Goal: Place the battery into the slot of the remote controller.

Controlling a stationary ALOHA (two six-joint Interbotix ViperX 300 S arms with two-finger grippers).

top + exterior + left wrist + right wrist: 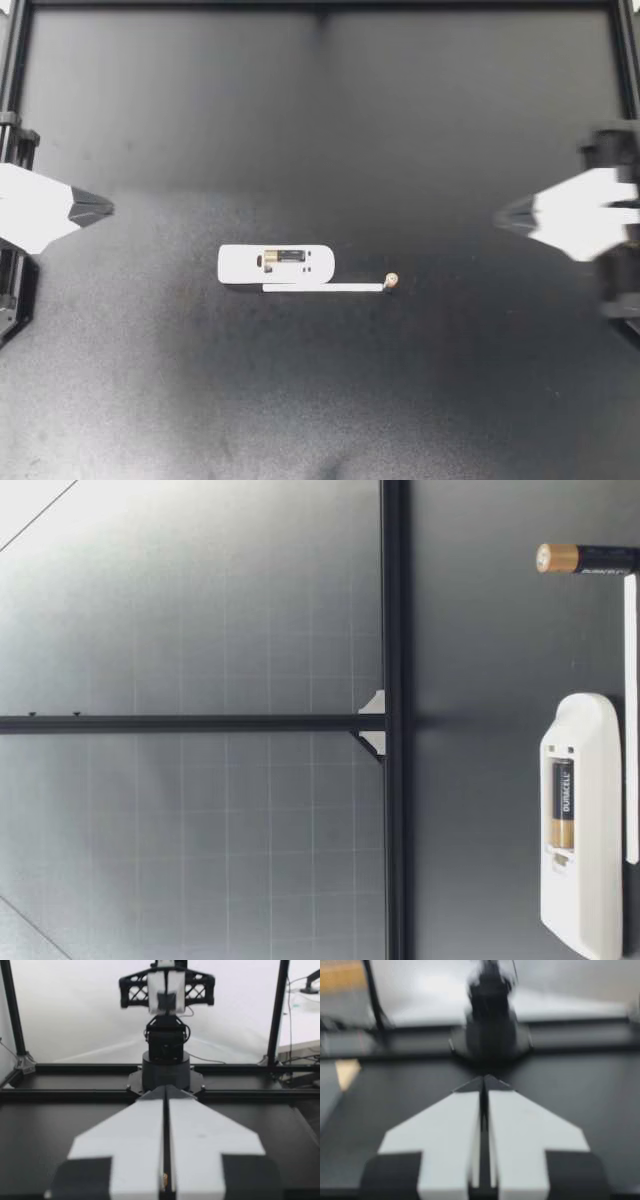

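Battery [392, 281]: on end at the white strip's [322, 288] tip, near the remote [275, 263]
Handling: I judge it light, rigid, slick; pinch mid-body
Left gripper [106, 208]: closed, empty
Right gripper [499, 215]: closed, empty

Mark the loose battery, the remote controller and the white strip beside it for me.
loose battery [392, 281], top view, on its upturned end.
remote controller [238, 264], top view, on the white body beside the slot.
white strip [323, 288], top view, at its mid-length.
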